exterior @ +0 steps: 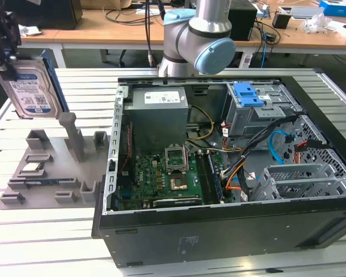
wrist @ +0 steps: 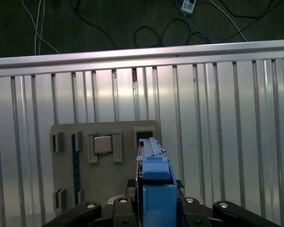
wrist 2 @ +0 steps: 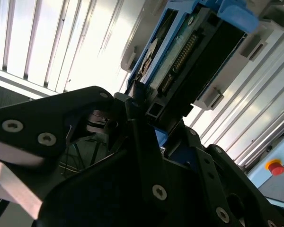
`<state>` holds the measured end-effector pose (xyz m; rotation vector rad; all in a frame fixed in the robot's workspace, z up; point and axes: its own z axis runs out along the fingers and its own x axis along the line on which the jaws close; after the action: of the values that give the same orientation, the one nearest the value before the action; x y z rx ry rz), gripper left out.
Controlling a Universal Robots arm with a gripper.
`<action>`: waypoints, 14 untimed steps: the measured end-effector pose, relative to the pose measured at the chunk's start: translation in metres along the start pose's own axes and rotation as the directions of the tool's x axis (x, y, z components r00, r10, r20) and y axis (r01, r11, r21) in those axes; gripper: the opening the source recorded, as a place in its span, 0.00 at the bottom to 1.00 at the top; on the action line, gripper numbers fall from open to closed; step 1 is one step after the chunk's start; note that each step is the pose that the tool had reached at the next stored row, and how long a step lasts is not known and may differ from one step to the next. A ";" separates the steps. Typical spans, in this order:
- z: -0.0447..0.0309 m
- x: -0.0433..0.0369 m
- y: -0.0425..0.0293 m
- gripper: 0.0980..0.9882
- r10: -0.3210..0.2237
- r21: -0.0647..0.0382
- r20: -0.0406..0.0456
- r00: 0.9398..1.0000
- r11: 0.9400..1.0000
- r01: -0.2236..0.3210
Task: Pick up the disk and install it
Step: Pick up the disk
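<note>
The gripper (exterior: 7, 62) is clamped on the disk (exterior: 30, 92), holding it upright in the air above the grey fixture plate (exterior: 43, 193), to the exterior view's left of the open computer case (exterior: 179, 239). The disk's white-and-blue label carries a barcode, and its other print cannot be made out.

Disk (exterior: 30, 95) above fixture (exterior: 46, 186) (beside case (exterior: 219, 226))

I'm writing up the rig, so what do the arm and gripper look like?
The arm is a silver-grey round tube with pale blue caps on its joints. The gripper is matt black, built of flat angular link plates fastened with silver screws.
</note>
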<state>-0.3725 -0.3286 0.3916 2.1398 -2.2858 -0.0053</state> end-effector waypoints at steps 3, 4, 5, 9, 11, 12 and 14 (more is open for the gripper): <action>-0.0119 -0.0005 0.0001 0.30 0.000 0.000 0.000 1.000 1.000 0.000; -0.0151 -0.0006 0.0002 0.30 0.000 0.000 0.000 1.000 1.000 0.000; -0.0207 -0.0008 0.0003 0.30 0.000 0.000 0.000 1.000 1.000 0.000; -0.0358 -0.0016 0.0005 0.30 0.000 0.000 0.000 1.000 1.000 0.000; -0.0430 -0.0019 0.0005 0.30 0.000 0.000 0.000 1.000 1.000 0.000; -0.0490 -0.0023 0.0006 0.30 0.000 0.000 0.000 1.000 1.000 0.000; -0.0561 -0.0027 0.0007 0.30 0.000 0.000 0.000 1.000 1.000 0.000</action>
<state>-0.3725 -0.3256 0.4477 2.1399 -2.2858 -0.0053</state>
